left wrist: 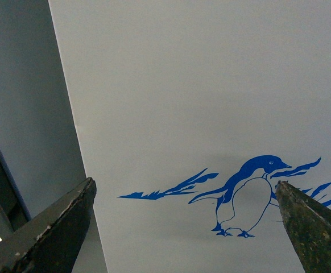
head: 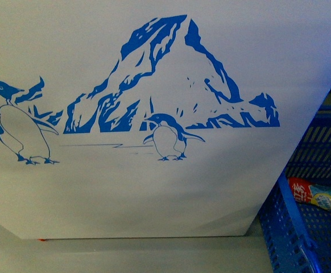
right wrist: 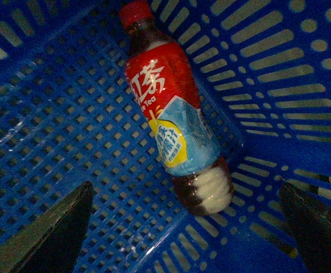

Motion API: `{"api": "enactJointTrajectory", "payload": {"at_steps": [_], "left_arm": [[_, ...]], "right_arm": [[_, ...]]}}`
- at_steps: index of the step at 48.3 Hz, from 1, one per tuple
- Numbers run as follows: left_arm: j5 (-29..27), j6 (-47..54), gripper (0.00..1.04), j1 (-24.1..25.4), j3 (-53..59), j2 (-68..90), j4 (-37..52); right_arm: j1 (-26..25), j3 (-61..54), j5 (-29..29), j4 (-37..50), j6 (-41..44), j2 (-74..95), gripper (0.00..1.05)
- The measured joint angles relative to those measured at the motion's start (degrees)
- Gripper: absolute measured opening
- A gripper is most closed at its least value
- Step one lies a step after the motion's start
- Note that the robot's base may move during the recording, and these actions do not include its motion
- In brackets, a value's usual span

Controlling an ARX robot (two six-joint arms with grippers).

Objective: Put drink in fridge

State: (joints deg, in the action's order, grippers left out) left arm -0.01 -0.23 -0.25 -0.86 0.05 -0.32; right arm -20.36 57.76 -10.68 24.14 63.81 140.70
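The drink, a small bottle with a red cap and a red and blue label, lies on its side in the blue plastic basket. It also shows in the front view, low at the right. My right gripper is open and empty above the basket, its fingers either side of the bottle's bottom end, apart from it. The fridge shows as a white wall with blue penguin-and-mountain art. My left gripper is open and empty, facing the fridge's wall near a penguin.
The blue basket stands on the floor just right of the fridge's corner. A grey surface lies beside the fridge wall in the left wrist view. Grey floor runs along the fridge's base.
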Motion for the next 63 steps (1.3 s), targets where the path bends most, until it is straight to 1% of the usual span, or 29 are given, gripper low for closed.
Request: {"api": "enactJointTrajectory", "payload": {"at_steps": [14,17,23,27,36,49,63], "left_arm": [[0.0,0.0,0.97,0.0,0.0,0.0,0.0],[0.0,0.0,0.97,0.0,0.0,0.0,0.0],[0.0,0.0,0.97,0.0,0.0,0.0,0.0],[0.0,0.0,0.97,0.0,0.0,0.0,0.0],[0.0,0.0,0.97,0.0,0.0,0.0,0.0],[0.0,0.0,0.97,0.0,0.0,0.0,0.0],[0.0,0.0,0.97,0.0,0.0,0.0,0.0]], "right_arm": [[3.2,17.2,3.3,-3.3,0.7,16.0,0.98],[3.8,21.2,4.9,-4.2,0.7,19.1,0.98],[3.9,29.3,10.0,-4.8,0.7,25.0,0.98],[3.7,32.9,10.1,-6.2,0.4,27.6,0.98],[3.7,37.1,10.9,-7.8,0.1,30.9,0.98],[3.6,39.5,10.7,-11.3,-0.5,33.1,0.98],[3.3,40.5,11.3,-10.3,-2.6,34.4,0.98]]}}
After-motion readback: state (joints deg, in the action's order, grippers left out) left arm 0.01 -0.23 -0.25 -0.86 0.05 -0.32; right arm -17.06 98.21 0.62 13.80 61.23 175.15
